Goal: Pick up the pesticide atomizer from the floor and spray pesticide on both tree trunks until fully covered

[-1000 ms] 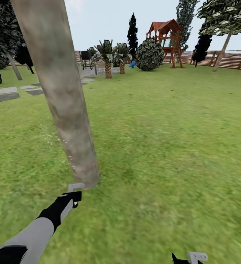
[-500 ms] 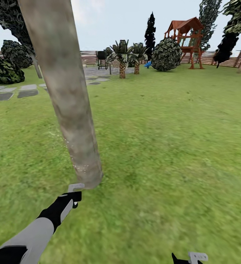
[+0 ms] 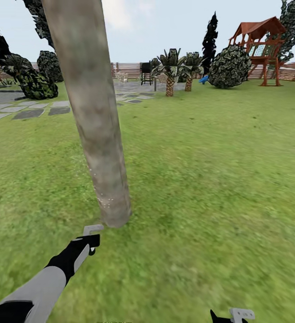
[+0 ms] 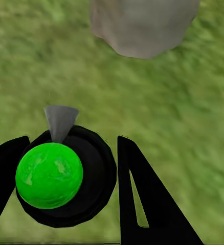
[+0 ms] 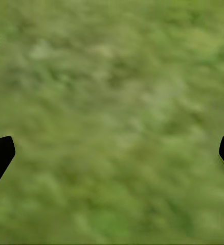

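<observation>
The view swings left, the thick mottled grey-brown tree trunk (image 3: pixel 95 116) sliding rightward: base repositioning. The left claw (image 4: pixel 66 176) stays clenched on the black green-capped pesticide atomizer (image 4: pixel 58 173), nozzle facing the trunk just ahead. The right claw (image 5: pixel 112 153) hangs released over blurry green grass (image 5: pixel 112 76).

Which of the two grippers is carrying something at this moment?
The left gripper: its fingers close on the black pesticide atomizer, pointed toward the trunk. The right gripper is spread wide over bare grass.
</observation>
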`<state>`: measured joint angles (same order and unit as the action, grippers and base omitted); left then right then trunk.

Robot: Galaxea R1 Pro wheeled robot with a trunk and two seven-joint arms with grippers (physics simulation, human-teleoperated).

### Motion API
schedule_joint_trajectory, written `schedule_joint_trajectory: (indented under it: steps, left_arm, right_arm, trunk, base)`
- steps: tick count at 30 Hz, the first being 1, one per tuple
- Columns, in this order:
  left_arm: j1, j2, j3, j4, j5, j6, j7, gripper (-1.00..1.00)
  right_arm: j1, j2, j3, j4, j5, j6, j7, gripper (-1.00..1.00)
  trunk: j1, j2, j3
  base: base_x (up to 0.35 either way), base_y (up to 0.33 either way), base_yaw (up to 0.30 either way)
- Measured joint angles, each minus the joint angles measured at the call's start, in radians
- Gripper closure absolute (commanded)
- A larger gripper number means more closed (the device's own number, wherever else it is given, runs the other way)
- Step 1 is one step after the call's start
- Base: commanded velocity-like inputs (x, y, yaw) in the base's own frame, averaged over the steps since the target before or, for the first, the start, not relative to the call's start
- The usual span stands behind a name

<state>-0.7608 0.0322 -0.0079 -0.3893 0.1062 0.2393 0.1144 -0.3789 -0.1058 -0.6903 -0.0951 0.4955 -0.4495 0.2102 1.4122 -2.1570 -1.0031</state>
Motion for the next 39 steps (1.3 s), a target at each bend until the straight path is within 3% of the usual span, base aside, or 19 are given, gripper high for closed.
schedule_joint_trajectory:
  steps: [7,9,10,11,15,17,20,21,27,30,32,33,36,37,39]
  left_arm:
    - [0.000,-0.010,-0.005,-0.004,-0.001,-0.001,-0.010,1.00]
    - [-0.006,-0.074,-0.032,-0.030,-0.006,0.007,-0.006,1.00]
    - [-0.010,-0.090,-0.046,-0.047,-0.021,0.012,0.000,1.00]
    - [-0.013,-0.098,-0.051,-0.059,-0.029,0.016,0.007,1.00]
    - [-0.017,-0.131,-0.062,-0.212,-0.040,0.147,0.046,1.00]
    - [-0.017,-0.119,-0.057,-0.328,-0.051,0.189,0.051,1.00]
    - [-0.017,-0.091,-0.050,-0.379,-0.044,0.214,0.052,1.00]
    - [-0.015,-0.086,-0.037,-0.411,-0.043,0.254,0.052,1.00]
    - [-0.016,-0.130,-0.078,-0.521,-0.037,0.370,0.051,1.00]
    - [-0.017,-0.128,-0.080,-0.573,-0.045,0.407,0.051,1.00]
    - [-0.012,-0.094,-0.015,-0.642,-0.055,0.473,0.050,1.00]
    - [-0.013,-0.101,-0.042,-0.649,-0.031,0.476,0.049,1.00]
    - [-0.018,-0.131,-0.116,-0.656,-0.033,0.480,0.052,1.00]
    - [-0.025,-0.146,-0.131,-0.668,-0.035,0.488,0.052,1.00]
    - [-0.033,-0.149,-0.136,-0.699,-0.046,0.536,0.053,1.00]
  right_arm:
    - [0.000,0.001,0.000,0.000,0.000,0.000,0.001,-1.00]
    - [0.000,0.000,0.000,0.000,-0.001,0.000,0.001,-1.00]
    - [0.000,0.000,0.000,0.000,-0.001,0.000,0.001,-1.00]
    - [0.000,0.000,0.000,0.000,-0.001,-0.001,0.001,-1.00]
    - [0.000,0.000,0.000,0.000,-0.001,-0.001,0.000,-1.00]
    - [0.000,0.000,0.000,0.000,-0.001,-0.002,0.000,-1.00]
    - [0.000,0.000,0.000,0.000,-0.001,-0.002,0.000,-1.00]
    - [0.000,0.000,0.000,0.000,-0.001,-0.002,0.000,-1.00]
    - [0.000,0.000,0.000,0.000,-0.001,-0.002,0.000,-1.00]
    - [0.000,0.000,0.000,0.000,-0.002,-0.002,0.001,-1.00]
    - [0.000,0.000,0.000,0.000,-0.001,-0.002,0.000,-1.00]
    - [0.000,0.000,0.000,0.000,-0.001,-0.002,0.000,-1.00]
    - [0.000,0.000,0.000,0.000,-0.001,-0.002,0.000,-1.00]
    - [0.000,0.000,0.000,0.000,-0.001,-0.002,0.000,-1.00]
    - [0.000,0.000,0.000,0.000,-0.002,-0.002,0.001,-1.00]
  trunk:
    - [0.000,0.000,0.000]
    - [0.000,0.000,0.000]
    - [0.000,0.000,0.000]
    - [0.000,0.000,0.000]
    - [0.000,0.000,0.000]
    - [0.000,0.000,0.000]
    - [0.000,0.000,0.000]
    - [0.000,0.000,0.000]
    - [0.000,0.000,0.000]
    - [0.000,0.000,0.000]
    - [0.000,0.000,0.000]
    - [0.000,0.000,0.000]
    - [0.000,0.000,0.000]
    - [0.000,0.000,0.000]
    - [0.000,0.000,0.000]
  base:
    - [0.000,-0.026,0.218]
    - [0.000,0.000,0.021]
    - [0.000,0.000,0.009]
    - [0.000,0.000,0.003]
    - [0.000,0.000,0.000]
    - [0.000,0.000,0.000]
    - [0.000,0.000,0.000]
    - [0.000,0.000,0.000]
    - [0.000,0.000,0.000]
    - [0.000,0.000,0.000]
    - [0.000,0.000,0.000]
    - [0.000,0.000,0.000]
    - [0.000,0.000,0.000]
    - [0.000,0.000,0.000]
    - [0.000,0.000,0.000]
